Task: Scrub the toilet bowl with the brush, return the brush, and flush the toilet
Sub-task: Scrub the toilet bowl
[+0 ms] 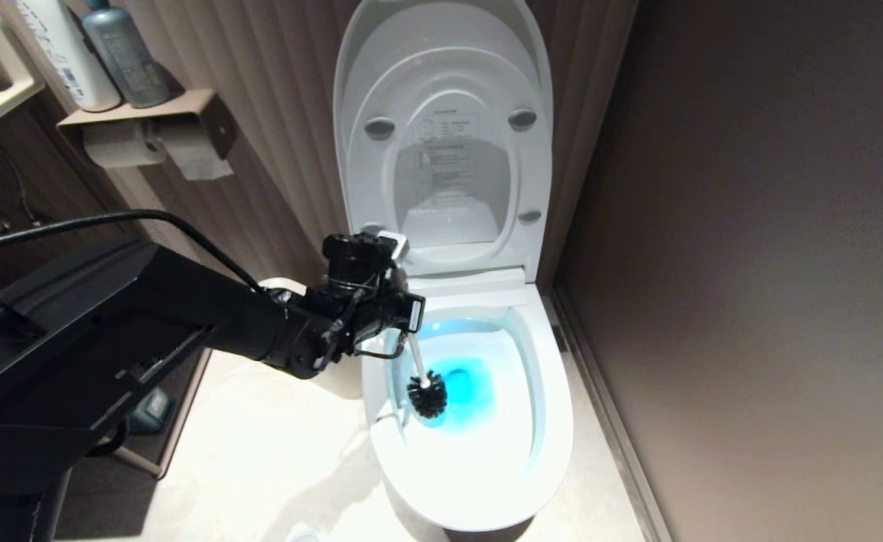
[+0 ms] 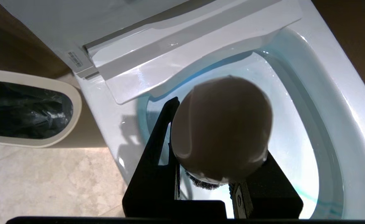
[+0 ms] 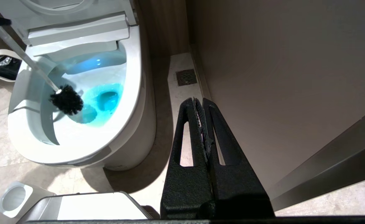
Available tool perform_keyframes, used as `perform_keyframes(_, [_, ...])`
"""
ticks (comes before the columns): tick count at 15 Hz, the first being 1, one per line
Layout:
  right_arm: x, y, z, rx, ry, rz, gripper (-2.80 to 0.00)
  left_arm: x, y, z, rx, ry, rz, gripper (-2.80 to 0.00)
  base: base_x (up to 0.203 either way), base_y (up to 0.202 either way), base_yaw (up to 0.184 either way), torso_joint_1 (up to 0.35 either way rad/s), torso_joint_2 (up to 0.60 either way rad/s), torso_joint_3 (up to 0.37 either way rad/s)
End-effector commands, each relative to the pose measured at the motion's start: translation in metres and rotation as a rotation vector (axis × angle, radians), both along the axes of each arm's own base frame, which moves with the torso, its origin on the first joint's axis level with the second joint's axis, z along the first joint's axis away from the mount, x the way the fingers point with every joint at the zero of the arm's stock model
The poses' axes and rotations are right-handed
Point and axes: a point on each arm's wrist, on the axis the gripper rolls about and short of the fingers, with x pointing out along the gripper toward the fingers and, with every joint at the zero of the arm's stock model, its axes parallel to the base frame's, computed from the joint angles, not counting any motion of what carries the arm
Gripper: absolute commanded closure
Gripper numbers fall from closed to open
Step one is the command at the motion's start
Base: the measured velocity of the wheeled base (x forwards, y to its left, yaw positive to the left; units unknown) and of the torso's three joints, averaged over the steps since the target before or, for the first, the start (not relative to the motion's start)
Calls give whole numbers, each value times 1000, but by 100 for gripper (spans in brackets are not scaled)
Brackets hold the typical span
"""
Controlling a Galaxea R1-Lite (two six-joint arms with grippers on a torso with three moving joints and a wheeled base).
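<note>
The white toilet bowl stands open with blue-tinted water at its bottom, and its seat and lid are raised against the wall. My left gripper hangs over the bowl's back left rim, shut on the brush's white handle. The brush slants down into the bowl, its black bristle head at the edge of the blue water. In the left wrist view the handle's rounded top fills the space between the black fingers, with bristles showing under it. My right gripper is shut and empty, held back in front of the toilet and to its right.
An off-white waste bin with a black liner sits left of the toilet. A white brush holder stands on the floor in front. A floor drain lies by the right wall. A shelf with bottles and a toilet roll hang on the left wall.
</note>
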Motion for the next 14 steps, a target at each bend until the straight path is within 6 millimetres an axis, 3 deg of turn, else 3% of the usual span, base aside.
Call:
perform_keyframes(1, [0, 0, 0, 1, -1, 0, 0, -10, 16, 19, 31, -37, 7, 0, 0, 0, 0, 0, 0, 0])
perform_keyframes(6, [0, 0, 0, 1, -1, 0, 0, -7, 39, 32, 88, -71, 37, 0, 0, 0, 0, 0, 0, 0])
perform_keyframes(11, [0, 0, 0, 1, 0, 0, 0, -14, 39, 8, 127, 1, 20, 0, 0, 0, 0, 0, 0, 0])
perform_keyframes(14, [0, 0, 0, 1, -1, 0, 0, -20, 29, -3, 133, 34, -21, 0, 0, 0, 0, 0, 0, 0])
